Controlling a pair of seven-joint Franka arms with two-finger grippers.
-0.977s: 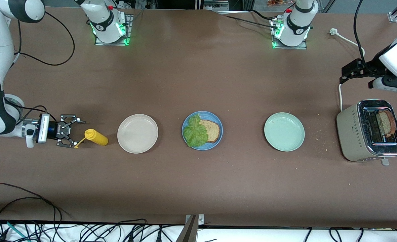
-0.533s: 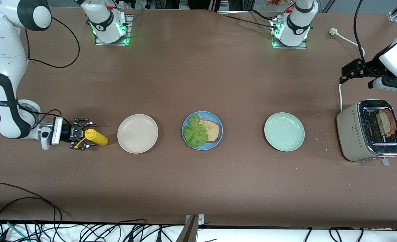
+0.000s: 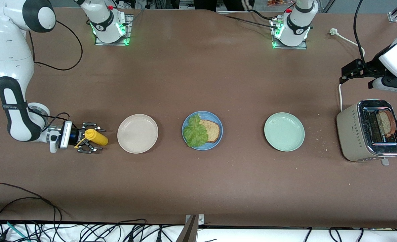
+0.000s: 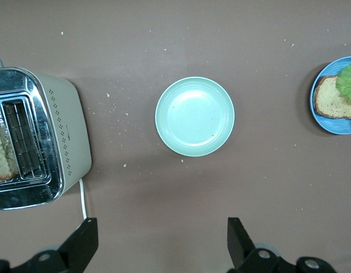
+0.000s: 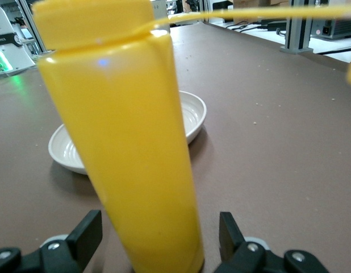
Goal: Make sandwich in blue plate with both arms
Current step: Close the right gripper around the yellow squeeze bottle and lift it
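Observation:
The blue plate (image 3: 203, 147) sits mid-table and holds one brown bread slice (image 3: 213, 130) with a ruffled lettuce leaf (image 3: 195, 131) lying partly over it. The plate also shows in the left wrist view (image 4: 333, 128). Another bread slice (image 3: 386, 122) stands in a slot of the toaster (image 3: 351, 134). My right gripper (image 3: 93, 138) is low at the right arm's end of the table, open, its fingers on either side of a yellow squeeze bottle (image 5: 130, 148) with gaps on both sides. My left gripper (image 4: 158, 244) hangs open and empty, high over the table between the toaster and the mint-green plate.
A cream plate (image 3: 137, 133) lies between the yellow bottle (image 3: 97, 137) and the blue plate. A mint-green plate (image 3: 284, 131) lies between the blue plate and the toaster. The toaster's white cord (image 3: 340, 97) runs toward the left arm's base. Crumbs dot the table near the toaster.
My right gripper has slid along the table toward the yellow bottle, and its fingers now stand around it. The left arm has not moved.

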